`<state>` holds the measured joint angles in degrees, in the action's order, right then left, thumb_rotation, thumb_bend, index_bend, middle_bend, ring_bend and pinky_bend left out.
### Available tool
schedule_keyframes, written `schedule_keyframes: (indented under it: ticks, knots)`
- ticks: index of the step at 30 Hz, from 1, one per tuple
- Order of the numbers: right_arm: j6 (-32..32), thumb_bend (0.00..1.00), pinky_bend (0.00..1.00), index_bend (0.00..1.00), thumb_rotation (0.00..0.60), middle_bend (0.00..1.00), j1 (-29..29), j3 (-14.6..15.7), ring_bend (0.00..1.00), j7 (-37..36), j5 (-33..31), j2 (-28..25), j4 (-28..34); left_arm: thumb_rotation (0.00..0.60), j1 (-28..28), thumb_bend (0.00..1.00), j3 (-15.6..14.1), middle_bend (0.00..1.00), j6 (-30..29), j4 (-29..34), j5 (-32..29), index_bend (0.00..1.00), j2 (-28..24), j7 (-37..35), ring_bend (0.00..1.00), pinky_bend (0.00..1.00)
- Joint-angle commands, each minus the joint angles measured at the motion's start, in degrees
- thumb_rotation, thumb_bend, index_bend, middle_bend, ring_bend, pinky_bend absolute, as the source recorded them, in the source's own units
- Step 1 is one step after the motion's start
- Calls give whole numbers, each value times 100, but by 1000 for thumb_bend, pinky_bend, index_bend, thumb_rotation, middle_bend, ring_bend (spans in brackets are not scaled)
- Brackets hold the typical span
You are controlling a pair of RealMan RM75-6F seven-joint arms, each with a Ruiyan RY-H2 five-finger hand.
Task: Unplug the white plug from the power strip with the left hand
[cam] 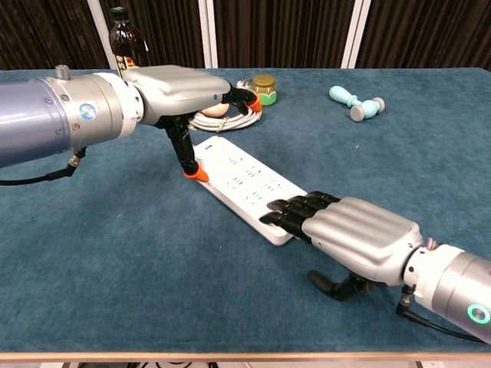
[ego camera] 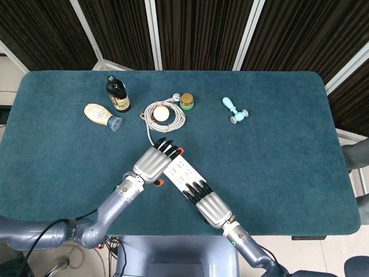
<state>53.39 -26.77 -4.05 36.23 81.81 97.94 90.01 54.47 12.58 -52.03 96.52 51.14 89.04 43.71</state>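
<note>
I have the left hand (cam: 180,92) over the far end of the power strip (cam: 245,184), palm down, thumb dropped along the strip's left edge and fingers reaching past the end where the white plug sits. The plug itself is hidden under that hand in both views, so I cannot tell whether I am pinching it yet; I judge the grasp is just forming and the pull-out is not done. From the head view the strip (ego camera: 181,173) runs from 11 o'clock to 5 o'clock.

At its near end my right hand (cam: 349,230) lies flat, fingers together and pressing on the strip, holding nothing, which should pin it for the pull.

Room is good: the cable coil (ego camera: 164,112) with the cream ball (ego camera: 161,113) lies just beyond the left hand at 12 o'clock, the dark bottle (ego camera: 117,93) further toward 10 o'clock. Lifting straight up is clear; the surface (ego camera: 277,144) edge is well away.
</note>
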Motion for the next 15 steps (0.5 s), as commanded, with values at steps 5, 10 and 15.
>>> schedule_keyframes:
  ticks: [5, 10, 15]
  knots:
    - [59, 588, 0, 0, 600, 0, -41, 65, 0, 4, -72, -9, -7, 600, 160, 49, -74, 189, 105, -281, 18, 189, 100, -144, 30, 0]
    - [127, 590, 0, 0, 600, 0, -57, 150, 0, 6, -120, -14, -16, 600, 291, 71, -172, 235, 236, -611, 69, 220, 137, -223, 47, 4]
    - [191, 591, 0, 0, 600, 0, -68, 206, 0, 0, -166, -21, -25, 600, 355, 71, -294, 258, 385, -925, 203, 221, 125, -380, 61, 19]
